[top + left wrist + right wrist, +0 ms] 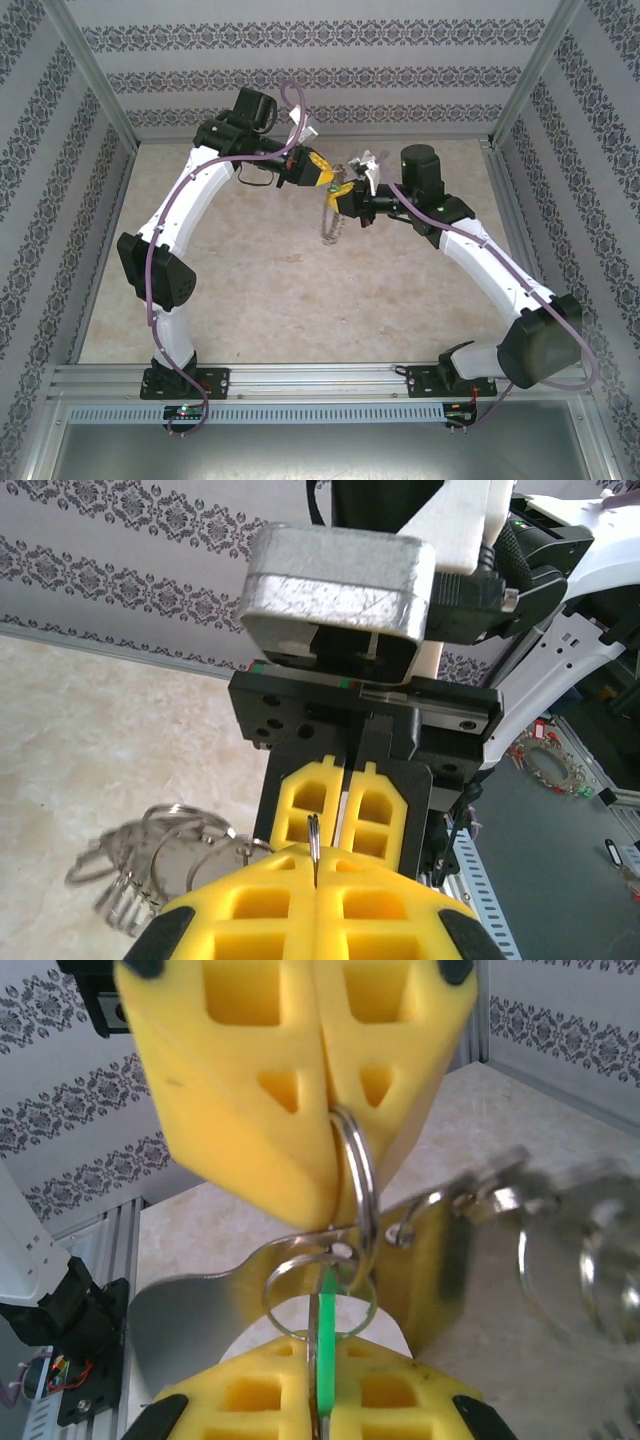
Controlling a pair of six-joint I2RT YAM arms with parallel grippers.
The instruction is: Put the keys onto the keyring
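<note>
A beige, marble-patterned table [260, 300] lies between patterned walls [300, 80].

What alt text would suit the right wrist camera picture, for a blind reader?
The yellow left gripper, above, pinches a thin silvery metal ring strung with flat silvery pieces. Facing it from below, the yellow right gripper grips a small green plastic tag. Behind are a beige tabletop and patterned walls.

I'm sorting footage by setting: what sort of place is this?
Probably a purpose-built robot test cell rather than a lived-in room: patterned panels set in an aluminium frame enclose a marble-look tabletop.
</note>
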